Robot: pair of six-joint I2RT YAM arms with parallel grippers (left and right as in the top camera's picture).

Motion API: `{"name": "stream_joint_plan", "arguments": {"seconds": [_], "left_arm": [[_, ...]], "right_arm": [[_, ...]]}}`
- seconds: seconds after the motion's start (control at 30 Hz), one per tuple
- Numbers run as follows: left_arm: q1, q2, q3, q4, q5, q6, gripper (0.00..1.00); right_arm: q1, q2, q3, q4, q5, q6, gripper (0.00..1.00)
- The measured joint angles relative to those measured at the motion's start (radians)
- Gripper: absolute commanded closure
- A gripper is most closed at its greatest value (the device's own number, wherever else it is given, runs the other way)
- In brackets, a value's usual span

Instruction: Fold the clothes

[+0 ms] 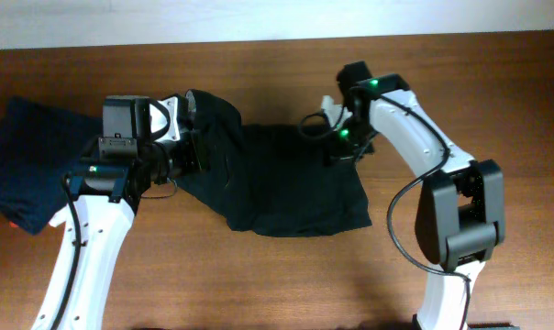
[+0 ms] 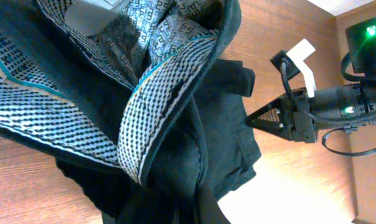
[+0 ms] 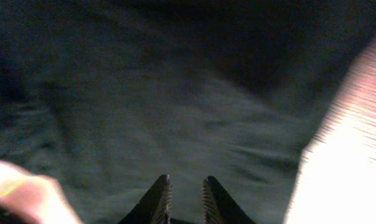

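Garment (image 1: 286,188): lay dark and crumpled.
Left gripper (image 1: 187,147): at its 10 o'clock, cloth-covered; I could not tell its grip.
Right gripper (image 3: 186,190): at 2 o'clock, fingers slightly parted.

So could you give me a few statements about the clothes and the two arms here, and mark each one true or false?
1. The table is wood. True.
2. The black garment is already folded into a neat square. False: it lies spread out and rumpled, with one end raised at the left gripper.
3. A second garment, the blue garment, lies at the left end of the table. True.
4. The inside of the black garment is plain black. False: its lining has a black-and-white pattern.
5. The right gripper hangs over the blue garment. False: it is at the far right edge of the black garment.
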Motion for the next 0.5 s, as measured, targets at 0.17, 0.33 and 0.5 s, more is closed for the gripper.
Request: {"name": "stream_joint_plan", "arguments": {"seconds": [0.17,0.33,0.5], "left_arm": [[-0.013,0.000,0.000,0.010,-0.006,-0.029,0.99],[-0.105,0.028,0.000,0.098,-0.012,-0.095,0.99],[-0.251,0.112,0.002,0.248,-0.016,-0.207,0.99]], "right_arm": [[-0.074,-0.002,-0.157,0.047,0.082,-0.004,0.79],[-0.063,-0.014,-0.291,0.114,0.081,-0.005,0.79],[-0.050,-0.049,-0.349,0.154,0.065,0.005,0.79]]}}
